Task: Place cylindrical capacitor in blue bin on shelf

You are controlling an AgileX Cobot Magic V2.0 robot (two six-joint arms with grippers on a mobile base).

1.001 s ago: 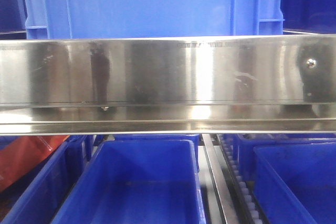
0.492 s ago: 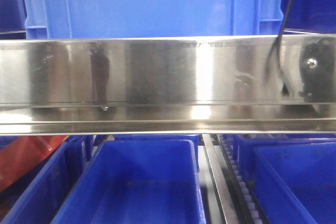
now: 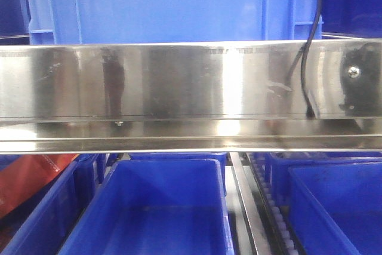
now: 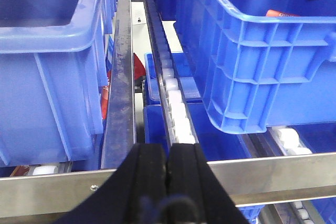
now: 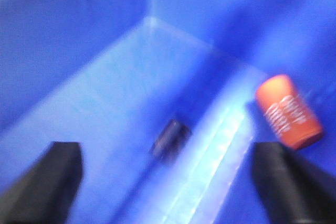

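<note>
In the blurred right wrist view, the cylindrical capacitor (image 5: pixel 170 140) shows as a small dark cylinder lying on its side on the floor of a blue bin (image 5: pixel 105 93). My right gripper (image 5: pixel 168 187) is open above it, with one finger at each lower corner and neither touching it. My left gripper (image 4: pixel 168 156) is shut with nothing between its fingers, and it hovers over the front rail of the shelf (image 4: pixel 294 171). The front view shows the broad steel shelf rail (image 3: pixel 179 82) with a large blue bin (image 3: pixel 173 4) standing on it; neither gripper is seen there.
An orange cylinder (image 5: pixel 289 111) lies in the same bin, to the right of the capacitor. A black cable (image 3: pixel 305 58) hangs in front of the rail at the right. Blue bins (image 3: pixel 161 207) fill the lower tier, with roller tracks (image 4: pixel 176 103) between them. A red packet (image 3: pixel 30 180) lies at lower left.
A black cable has come into the front view at the right and has swung a little leftward across the rail. Nothing else there moved.
</note>
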